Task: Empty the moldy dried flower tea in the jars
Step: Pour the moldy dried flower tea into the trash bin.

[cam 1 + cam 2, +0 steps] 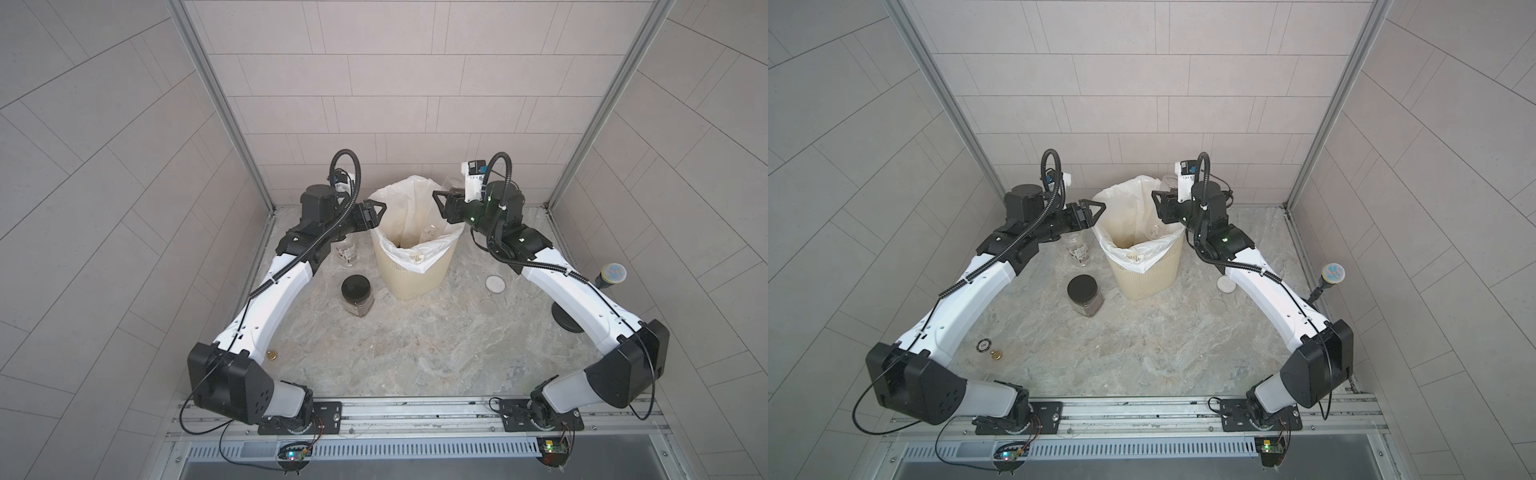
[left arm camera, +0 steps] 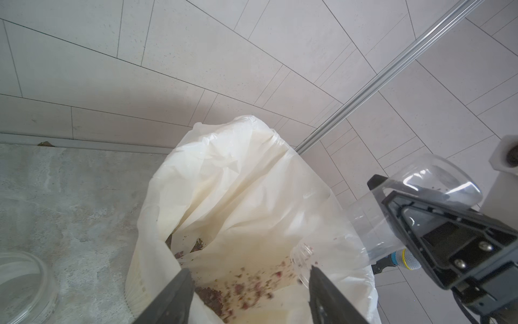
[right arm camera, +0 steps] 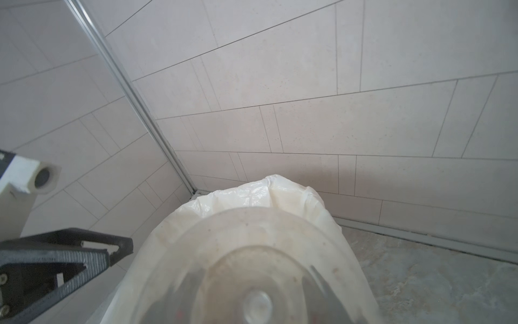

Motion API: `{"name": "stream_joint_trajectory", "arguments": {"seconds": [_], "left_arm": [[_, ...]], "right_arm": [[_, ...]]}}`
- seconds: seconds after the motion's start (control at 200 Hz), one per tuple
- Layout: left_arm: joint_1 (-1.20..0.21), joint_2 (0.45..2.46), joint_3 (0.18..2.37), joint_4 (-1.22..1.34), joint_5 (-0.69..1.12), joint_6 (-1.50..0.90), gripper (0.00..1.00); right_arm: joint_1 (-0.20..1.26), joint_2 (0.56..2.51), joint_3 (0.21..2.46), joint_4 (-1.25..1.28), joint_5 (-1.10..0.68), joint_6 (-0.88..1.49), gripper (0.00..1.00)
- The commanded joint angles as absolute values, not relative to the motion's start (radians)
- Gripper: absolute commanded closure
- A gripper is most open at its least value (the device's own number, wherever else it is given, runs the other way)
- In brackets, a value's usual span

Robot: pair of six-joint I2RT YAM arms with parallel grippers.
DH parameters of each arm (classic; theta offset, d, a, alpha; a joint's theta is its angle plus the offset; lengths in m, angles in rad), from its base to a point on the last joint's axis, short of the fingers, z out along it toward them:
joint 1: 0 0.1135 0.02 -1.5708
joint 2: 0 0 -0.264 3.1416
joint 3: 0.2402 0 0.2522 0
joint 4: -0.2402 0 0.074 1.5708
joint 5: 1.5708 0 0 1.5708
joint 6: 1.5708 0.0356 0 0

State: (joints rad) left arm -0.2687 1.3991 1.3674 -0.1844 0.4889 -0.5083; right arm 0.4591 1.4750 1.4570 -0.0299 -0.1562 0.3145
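Fingers [image 2: 443, 238] of the right gripper [image 2: 384, 190] clamp the tall jar [image 2: 367, 224], tilted mouth-down over the bin [image 1: 415, 278]. We find the left gripper [image 2: 246, 297] spread wide and holding nothing at the bin's opposite rim. Both top views hide the tall jar's middle behind the right gripper. The right wrist view gives only its blurred base, with the fingers indistinct through it. Only the left wrist view plainly shows tea [image 2: 241, 286] scattered on the liner [image 2: 238, 182] and a few specks inside the tall jar. The labelled jar [image 1: 346, 251] sits partly under the left arm. The black-lidded jar [image 1: 356, 291], with dark tea inside, stands apart from the bin on the open counter [image 1: 415, 353].
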Motion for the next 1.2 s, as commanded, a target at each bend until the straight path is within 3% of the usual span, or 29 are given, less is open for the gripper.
{"name": "stream_joint_trajectory", "arguments": {"seconds": [0.0,0.08,0.225,0.275,0.375,0.51,0.625,0.746,0.851,1.196], "left_arm": [[-0.262,1.37,1.347,-0.157,0.5,-0.517,0.31],[-0.261,1.365,1.341,-0.156,0.502,-0.516,0.31],[-0.258,1.356,1.332,-0.147,0.507,-0.519,0.31],[-0.258,1.356,1.329,-0.146,0.511,-0.52,0.31],[-0.257,1.351,1.325,-0.146,0.512,-0.52,0.31],[-0.257,1.347,1.323,-0.146,0.525,-0.516,0.31],[-0.256,1.347,1.323,-0.144,0.535,-0.519,0.32],[-0.255,1.344,1.323,-0.14,0.546,-0.523,0.32],[-0.258,1.347,1.327,-0.129,0.562,-0.535,0.32],[-0.336,1.327,1.32,-0.014,0.666,-0.607,0.34]], "right_arm": [[0.478,1.437,1.461,-0.001,-0.08,0.107,0.5],[0.474,1.447,1.482,-0.008,-0.094,0.14,0.48],[0.399,1.478,1.485,0.137,-0.346,0.42,0.49],[0.423,1.48,1.514,0.087,-0.301,0.363,0.51],[0.523,1.486,1.588,-0.074,-0.046,0.108,0.49],[0.468,1.481,1.547,0.033,-0.185,0.276,0.49],[0.537,1.488,1.585,-0.046,-0.006,0.104,0.5],[0.491,1.49,1.562,0.026,-0.141,0.251,0.5],[0.555,1.496,1.603,-0.049,0.025,0.101,0.49],[0.443,1.446,1.515,0.211,-0.157,0.505,0.49]]}}
